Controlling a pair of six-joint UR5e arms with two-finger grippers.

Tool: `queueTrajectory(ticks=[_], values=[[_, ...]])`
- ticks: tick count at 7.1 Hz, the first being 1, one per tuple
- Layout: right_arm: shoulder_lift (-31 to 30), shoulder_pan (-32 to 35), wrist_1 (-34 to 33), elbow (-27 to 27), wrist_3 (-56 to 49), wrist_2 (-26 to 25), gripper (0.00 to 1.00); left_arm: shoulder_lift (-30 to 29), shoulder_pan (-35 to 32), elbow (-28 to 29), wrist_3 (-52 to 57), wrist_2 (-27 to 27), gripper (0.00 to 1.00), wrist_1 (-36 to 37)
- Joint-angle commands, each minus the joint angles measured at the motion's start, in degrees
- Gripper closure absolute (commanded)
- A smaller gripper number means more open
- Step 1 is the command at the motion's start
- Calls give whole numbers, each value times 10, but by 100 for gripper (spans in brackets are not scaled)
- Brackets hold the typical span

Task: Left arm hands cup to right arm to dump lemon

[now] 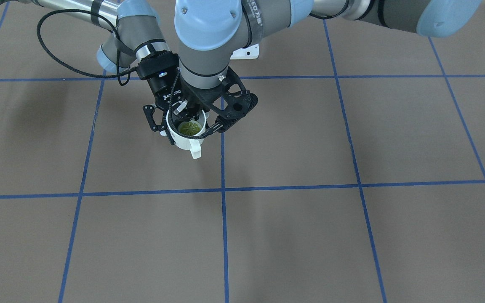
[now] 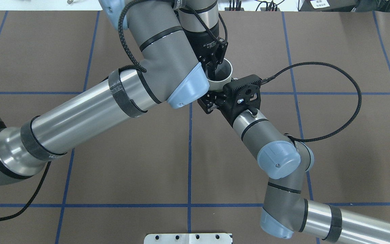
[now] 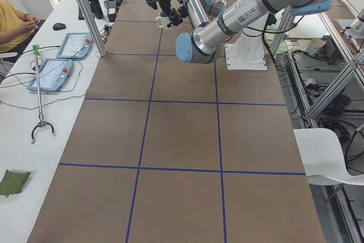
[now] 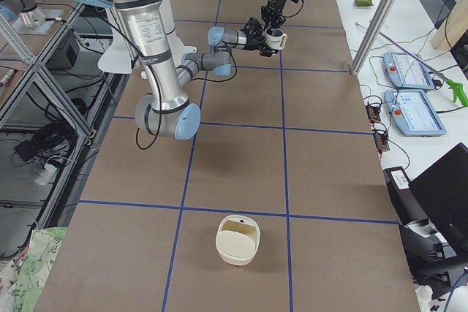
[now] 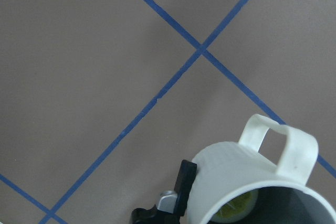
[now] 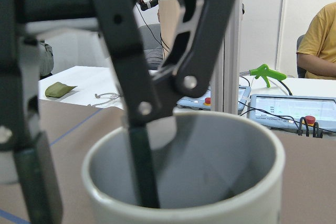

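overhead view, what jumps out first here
Both grippers crowd one white cup held off the table, above its far middle. The left gripper pinches its rim with a finger inside, the right gripper flanks its sides; the front view shows a lemon slice in it.

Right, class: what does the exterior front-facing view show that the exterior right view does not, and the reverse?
Only the front-facing view looks down into the cup and shows the lemon lying inside. Only the exterior right view shows a cream tub standing on the near end of the table, and control pendants beside the table. Both show the cup held above the table where the left arm and right arm meet.
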Motion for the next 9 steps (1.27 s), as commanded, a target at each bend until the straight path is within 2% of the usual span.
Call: queueTrajectory(ticks=[1, 2, 3, 4, 5, 8, 9], values=[[-1, -2, 1, 0, -1, 0, 51, 0, -12, -38, 0, 1, 0, 1], [-6, -6, 9, 4, 2, -2, 55, 19, -34, -81, 1, 0, 0, 2], [-31, -3, 90, 2, 3, -10, 56, 41, -49, -111, 2, 0, 0, 1], [-81, -2, 194, -1, 4, -17, 55, 48, -58, -116, 9, 1, 0, 0], [-141, 0, 264, -1, 4, -19, 55, 49, -62, -116, 11, 3, 0, -1], [-271, 83, 364, -2, 94, -6, 56, 49, -63, -109, 22, 7, 0, -3], [-283, 145, 362, -13, 103, 56, 56, 49, -61, -108, 21, 7, 0, -2]])
